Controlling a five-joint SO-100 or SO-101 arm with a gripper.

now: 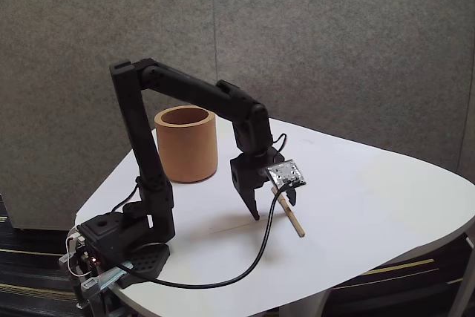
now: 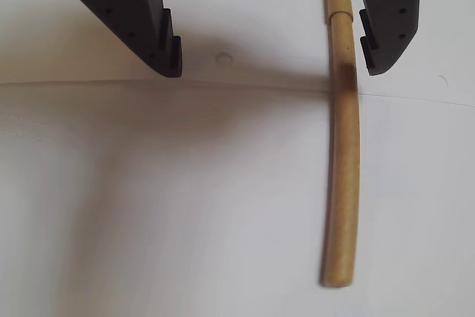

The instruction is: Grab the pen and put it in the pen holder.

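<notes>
- Gripper (image 2: 271, 64) spread wide, low over the white table (image 1: 371, 191), the pen (image 2: 343, 176) lying flat just inside one finger.
- Pen holder (image 1: 186, 144) stands well apart, upright; a black cable (image 1: 245, 269) trails nearby.

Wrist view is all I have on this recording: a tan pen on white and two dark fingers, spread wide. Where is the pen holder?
Observer: In the fixed view the pen holder stands upright on the white table, behind the arm and left of the gripper.
Operator: Is anything in the holder?
Observer: Its mouth is open at the top; what shows of the inside looks empty, though the bottom is hidden.
Operator: Is the pen lifted?
Observer: No. The pen lies on the table with the open gripper down over its upper end.
Operator: Anything nearby to snag?
Observer: A black cable curves across the table just left of the pen.
</notes>
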